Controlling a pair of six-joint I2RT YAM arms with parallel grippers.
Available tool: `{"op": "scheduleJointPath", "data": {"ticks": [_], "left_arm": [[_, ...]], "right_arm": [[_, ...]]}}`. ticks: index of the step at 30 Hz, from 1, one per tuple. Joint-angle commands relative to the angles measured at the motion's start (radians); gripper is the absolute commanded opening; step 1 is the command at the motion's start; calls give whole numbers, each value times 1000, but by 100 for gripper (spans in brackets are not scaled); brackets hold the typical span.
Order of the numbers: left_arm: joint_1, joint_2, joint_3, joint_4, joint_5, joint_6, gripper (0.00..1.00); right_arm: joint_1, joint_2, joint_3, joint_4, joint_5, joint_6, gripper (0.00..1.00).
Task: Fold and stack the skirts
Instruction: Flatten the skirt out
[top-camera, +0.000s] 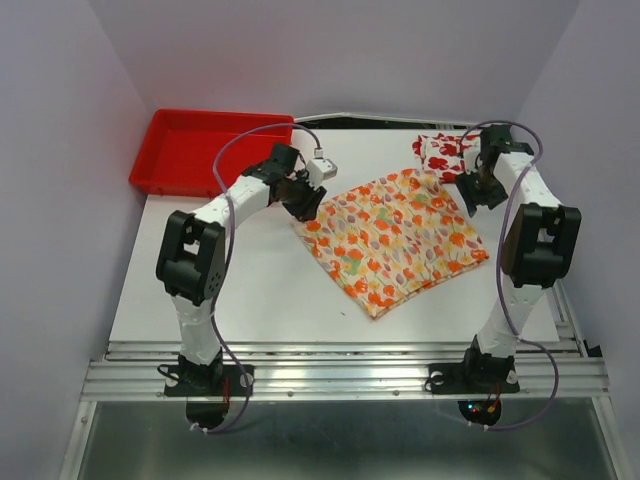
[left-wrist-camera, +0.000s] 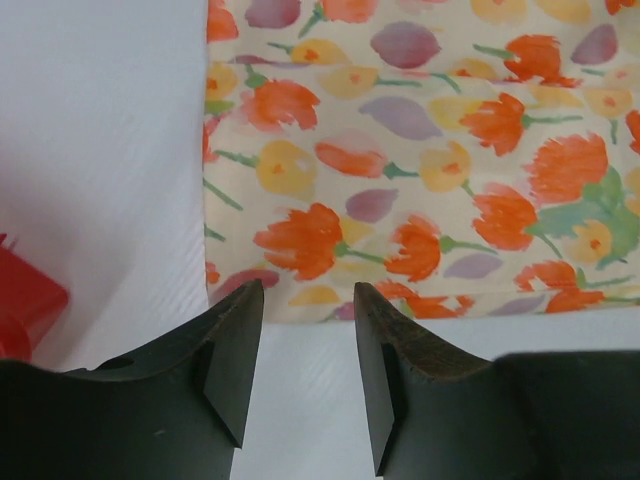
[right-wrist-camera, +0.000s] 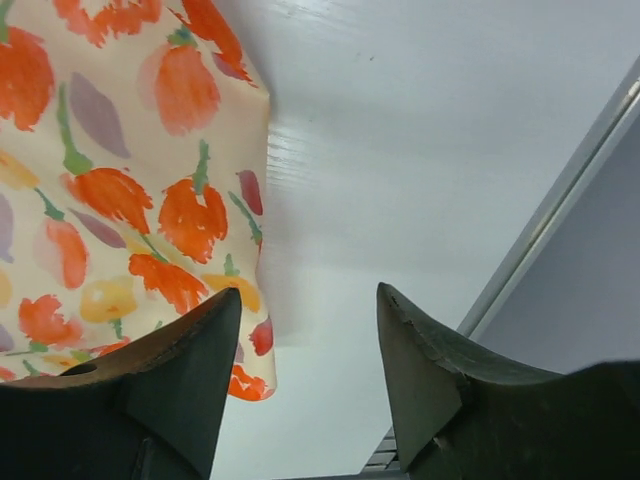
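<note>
cream skirt (top-camera: 392, 243) lies flat mid-table (top-camera: 250, 290), set like a diamond. whether it's already doubled over i can't tell. red-flowered skirt (top-camera: 445, 150) sits folded flat at 1 o'clock, partly behind my right arm, just past the cream skirt's far corner; touching or not, can't tell. not stacked yet. red tray (top-camera: 190, 145) is at 10 o'clock, well apart from both.

my left gripper (left-wrist-camera: 307, 300) has its fingers apart with nothing between them, cloth edge just beyond the tips, at the skirt's 9 o'clock corner. my right gripper (right-wrist-camera: 310, 300) is also spread and holding nothing, with the hem off to its left, bare table under the gap, near the 2 o'clock edge.

risks as i see them:
- right side closes on bare table, since the gap sits beside the hem and not over it.
- if the cloth is layered, a shallow pinch takes only the top layer and the fold opens.
- one hand catches and the other misses, so the skirt skews or drags.
- my right arm is close to the red-flowered skirt and could sweep it along.
</note>
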Motion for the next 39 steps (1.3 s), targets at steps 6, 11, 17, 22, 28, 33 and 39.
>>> {"op": "scheduleJointPath", "data": {"ticks": [6,11,17,22,28,33,39], "left_arm": [[-54,192,163,14,-114,139,46],[-80,199,84,-38,-174,224,39],[-129,69,-177,-74,-183,323,32],[-174,-53,-325,-127,-165,391,32],[-238,-142,-335,-228,-33,408,32],[-335,-183,-282,-249,117,347,37],[-317,-221,-174,-186,266,173,45]], "right_arm": [[-4,24,-43,-47,-88,61,51],[-4,33,-146,19,-56,64,49],[-4,83,-203,89,-48,74,48],[28,120,-206,129,-49,81,45],[137,123,-225,203,-68,45,41],[249,171,-165,297,-63,-1,35],[350,240,31,352,-42,-15,37]]}}
